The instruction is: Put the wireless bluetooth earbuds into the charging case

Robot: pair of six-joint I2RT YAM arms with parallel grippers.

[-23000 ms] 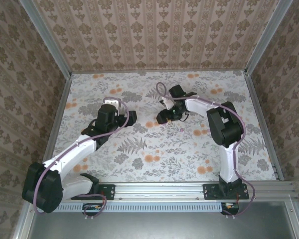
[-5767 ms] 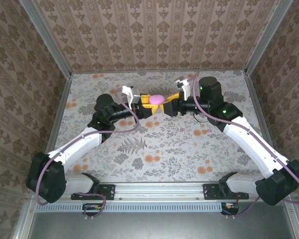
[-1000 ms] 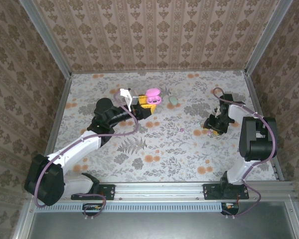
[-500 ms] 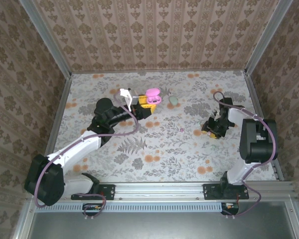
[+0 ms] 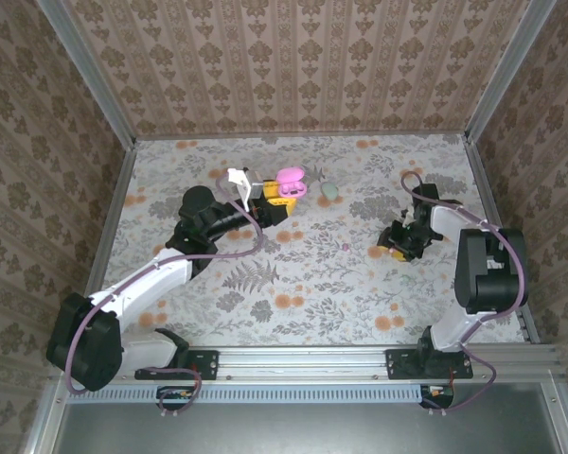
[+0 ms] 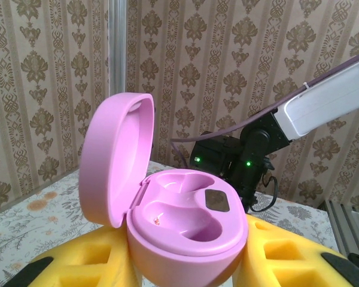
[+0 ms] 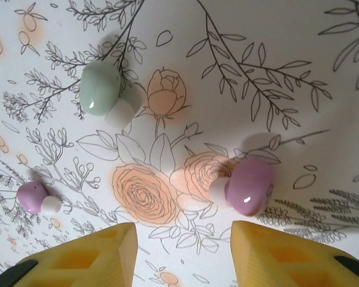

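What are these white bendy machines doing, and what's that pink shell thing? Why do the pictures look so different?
They are two robot arms bolted to a flowery table. One camera looks down from above, showing the left arm and right arm. Each wrist carries its own little camera too. The left wrist camera shows yellow jaws pinching an open pink charging case; its hollows look empty. The right wrist camera looks down between open jaws, holding nothing, at three tiny earbuds on the table: a mint green earbud, a purple earbud and another purple earbud.
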